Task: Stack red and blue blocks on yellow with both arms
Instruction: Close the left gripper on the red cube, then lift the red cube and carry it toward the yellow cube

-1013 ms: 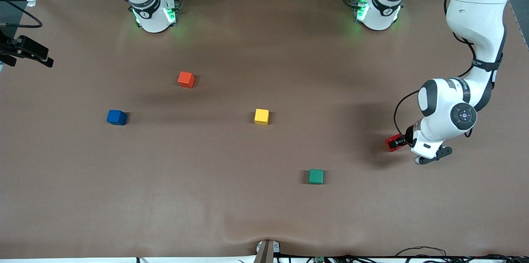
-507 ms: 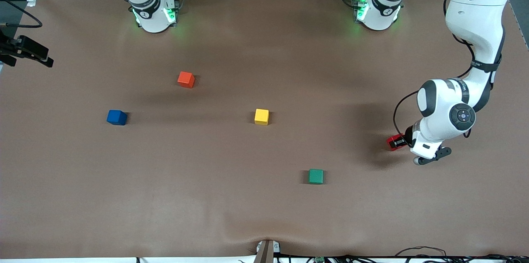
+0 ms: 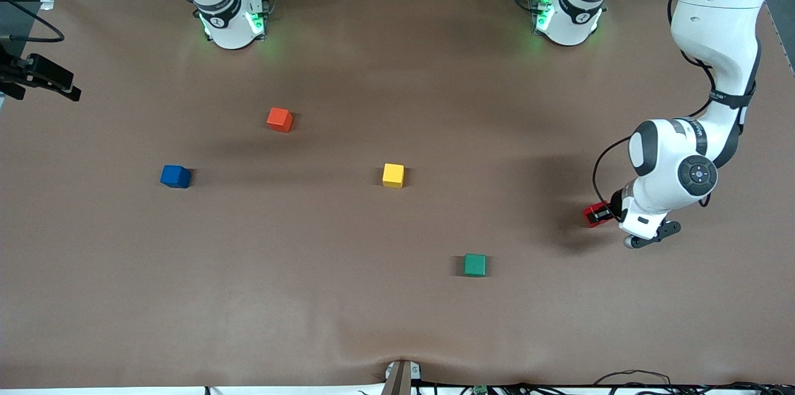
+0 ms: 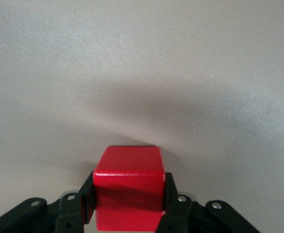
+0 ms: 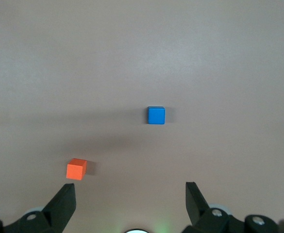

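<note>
My left gripper is shut on the red block at table level, near the left arm's end of the table. In the left wrist view both black fingers press the sides of the red block, with the left gripper around its lower half. The blue block lies toward the right arm's end, and the yellow cube sits mid-table. My right gripper hangs open and empty, high up and well off to the side of the blue block; that arm waits.
An orange-red cube lies farther from the front camera than the blue block, also seen as the orange-red cube in the right wrist view. A green cube rests nearer the front camera, between the yellow cube and the red block.
The left gripper's jaws have closed onto the red block, and its hand has shifted very slightly. The right arm and the other cubes have not moved.
</note>
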Action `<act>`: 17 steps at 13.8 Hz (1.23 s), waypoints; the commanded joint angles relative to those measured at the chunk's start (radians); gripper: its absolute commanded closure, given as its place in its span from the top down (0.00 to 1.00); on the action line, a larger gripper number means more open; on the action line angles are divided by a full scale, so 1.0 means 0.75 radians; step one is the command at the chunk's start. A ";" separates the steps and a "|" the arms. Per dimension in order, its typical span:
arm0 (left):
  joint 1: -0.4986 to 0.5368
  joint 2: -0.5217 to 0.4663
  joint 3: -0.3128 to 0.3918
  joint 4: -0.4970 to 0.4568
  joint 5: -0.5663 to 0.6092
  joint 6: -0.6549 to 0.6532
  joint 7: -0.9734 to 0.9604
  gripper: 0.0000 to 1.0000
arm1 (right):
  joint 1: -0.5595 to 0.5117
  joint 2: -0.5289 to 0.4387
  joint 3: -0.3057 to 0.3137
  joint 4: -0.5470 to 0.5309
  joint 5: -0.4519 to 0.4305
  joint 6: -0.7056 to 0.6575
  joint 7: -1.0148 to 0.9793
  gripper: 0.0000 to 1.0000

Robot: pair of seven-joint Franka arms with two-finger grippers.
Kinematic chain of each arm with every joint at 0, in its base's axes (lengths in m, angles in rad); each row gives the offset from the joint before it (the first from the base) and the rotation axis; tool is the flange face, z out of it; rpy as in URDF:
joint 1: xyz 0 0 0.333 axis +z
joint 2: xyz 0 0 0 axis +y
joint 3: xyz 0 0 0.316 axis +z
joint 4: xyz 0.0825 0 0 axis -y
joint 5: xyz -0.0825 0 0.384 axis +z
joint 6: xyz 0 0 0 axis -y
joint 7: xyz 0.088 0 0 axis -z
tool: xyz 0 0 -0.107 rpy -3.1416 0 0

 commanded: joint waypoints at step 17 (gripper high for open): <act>-0.005 -0.183 -0.038 0.139 -0.013 -0.378 -0.003 0.00 | -0.011 -0.032 0.003 -0.030 0.020 -0.003 0.014 1.00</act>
